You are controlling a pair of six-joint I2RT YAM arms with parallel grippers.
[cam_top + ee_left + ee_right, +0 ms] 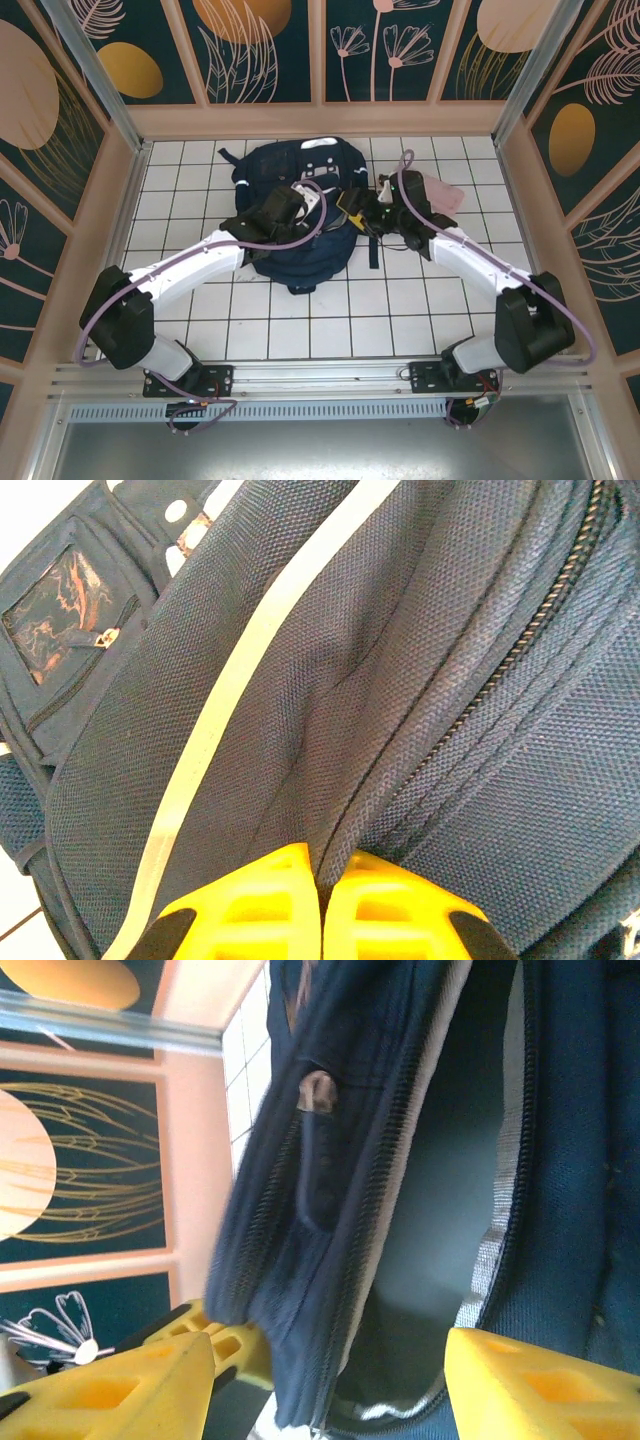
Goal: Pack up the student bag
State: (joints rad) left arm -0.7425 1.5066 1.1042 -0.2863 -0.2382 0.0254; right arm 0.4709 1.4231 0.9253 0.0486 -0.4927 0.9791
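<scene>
Student bag (420, 680) is coarse navy weave with pale stripe (235, 690), toothed zipper (510, 650).

One overhead, two wrist close-ups, all on the student bag (310, 262)

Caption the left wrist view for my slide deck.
Left tool shut, pinching a fold of the navy student bag between its white stripe and a zipper.
</scene>
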